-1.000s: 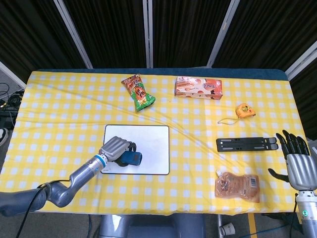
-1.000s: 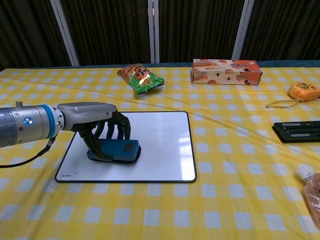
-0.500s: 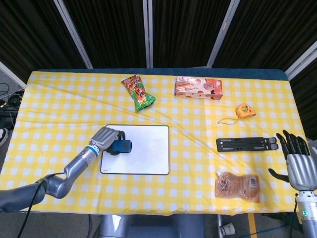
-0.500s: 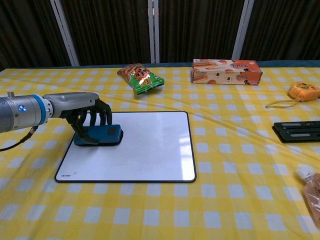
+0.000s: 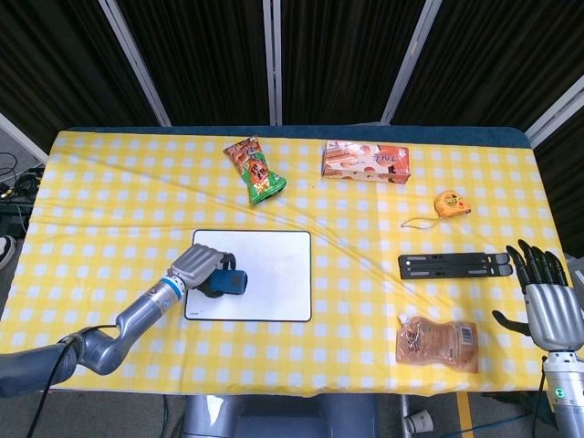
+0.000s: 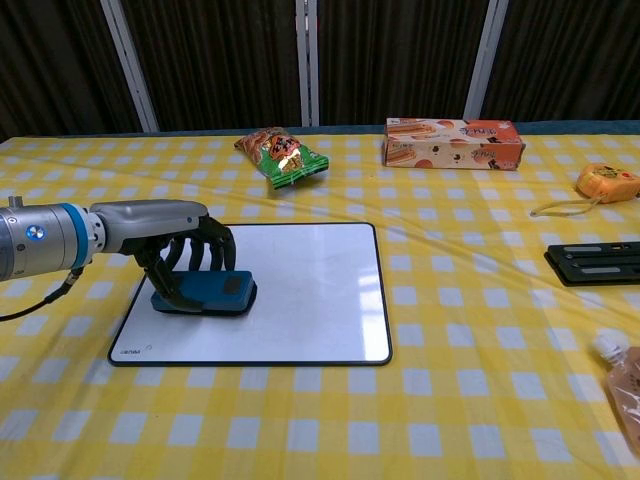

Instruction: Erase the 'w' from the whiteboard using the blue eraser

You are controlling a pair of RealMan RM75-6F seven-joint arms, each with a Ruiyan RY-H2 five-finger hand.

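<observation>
Whiteboard [image 6: 300, 290] lay near worktop's front-left; no 'w' visible on its bare surface. Left hand [image 6: 185, 255] clasped blue eraser [image 6: 205, 291], pressed flat at board's left edge. Advice: keep eraser flat, steady pressure, overlapping strokes. Right hand [image 5: 550, 297] idle at right edge, fingers spread, empty.

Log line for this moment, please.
stage: wiping | left hand: holds blue eraser flat on whiteboard, left side | 'w': none visible | right hand: idle, fingers spread
</observation>
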